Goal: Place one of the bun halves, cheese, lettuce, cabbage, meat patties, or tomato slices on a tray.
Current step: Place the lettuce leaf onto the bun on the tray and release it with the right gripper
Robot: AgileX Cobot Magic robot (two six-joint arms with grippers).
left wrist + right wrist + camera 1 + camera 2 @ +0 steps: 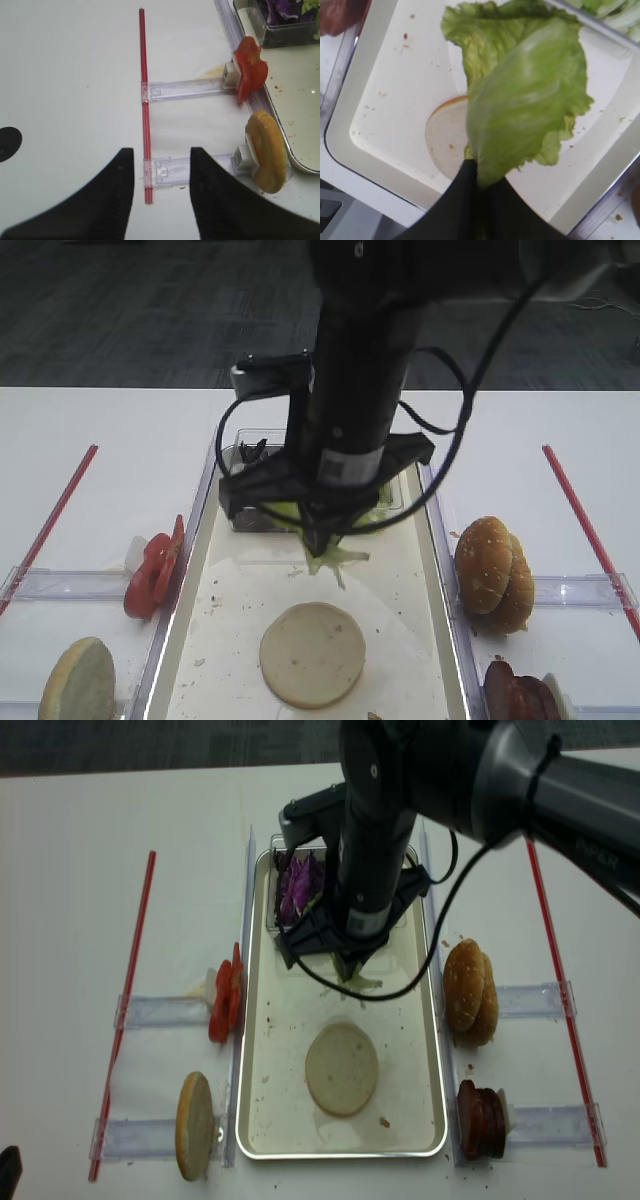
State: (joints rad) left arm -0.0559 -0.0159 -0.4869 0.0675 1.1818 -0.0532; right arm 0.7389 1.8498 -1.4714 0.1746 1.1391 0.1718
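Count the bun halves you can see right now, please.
4, possibly. One bun half lies flat, cut face up, on the tray; one stands on edge left of it; apparently two stand together on the right, though that stack may hide more.

Bun half (342, 1069) flat on tray (262, 1120)
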